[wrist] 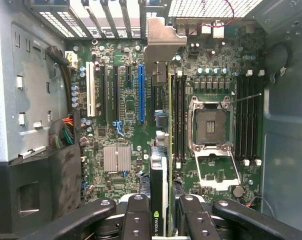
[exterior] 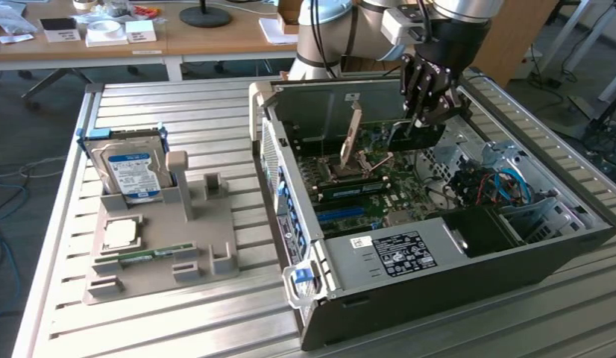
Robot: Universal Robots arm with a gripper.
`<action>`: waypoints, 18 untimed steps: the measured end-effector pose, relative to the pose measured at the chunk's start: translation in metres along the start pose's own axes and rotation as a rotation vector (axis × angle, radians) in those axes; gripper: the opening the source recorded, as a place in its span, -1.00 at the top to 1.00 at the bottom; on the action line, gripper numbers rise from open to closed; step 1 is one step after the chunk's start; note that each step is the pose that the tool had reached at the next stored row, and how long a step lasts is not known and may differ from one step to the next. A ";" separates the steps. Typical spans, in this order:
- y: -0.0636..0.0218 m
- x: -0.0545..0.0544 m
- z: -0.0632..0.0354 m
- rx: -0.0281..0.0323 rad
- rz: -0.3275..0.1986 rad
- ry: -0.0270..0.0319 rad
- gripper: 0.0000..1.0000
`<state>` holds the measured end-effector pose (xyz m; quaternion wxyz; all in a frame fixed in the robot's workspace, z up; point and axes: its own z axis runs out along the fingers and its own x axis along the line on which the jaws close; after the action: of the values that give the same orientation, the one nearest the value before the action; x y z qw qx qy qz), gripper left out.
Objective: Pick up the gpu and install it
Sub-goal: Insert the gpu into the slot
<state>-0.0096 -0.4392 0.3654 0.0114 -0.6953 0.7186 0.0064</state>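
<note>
The claw (exterior: pixel 435 112) is clenched on the gpu (exterior: pixel 388 136), gripping it from above inside the open case (exterior: pixel 438 261) that lies on the tabletop (exterior: pixel 168 112). The card hangs on edge over the motherboard (exterior: pixel 373 186) at the case's far end, its silvery bracket (exterior: pixel 355 125) pointing up. In the wrist view the claw (wrist: pixel 163 220) pinches the gpu (wrist: pixel 161 175) between its fingers (wrist: pixel 138 215), and the card's thin edge runs between the blue slot (wrist: pixel 141 92) and the CPU socket (wrist: pixel 209 125). Whether the card touches the board I cannot tell. On the exterior view's left, a grey holder (exterior: pixel 203 224) carries a hard drive (exterior: pixel 129 171), standing upright.
</note>
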 end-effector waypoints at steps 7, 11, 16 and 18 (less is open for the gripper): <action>0.0000 0.000 0.0029 0.0000 0.000 0.0000 0.47; 0.0000 0.000 0.0045 -0.0001 0.000 0.0001 0.47; 0.0000 0.000 0.0047 -0.0001 0.000 0.0000 0.47; 0.0000 0.000 0.0047 0.0000 0.000 0.0000 0.47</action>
<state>-0.0096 -0.4392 0.3607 0.0114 -0.6953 0.7186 0.0065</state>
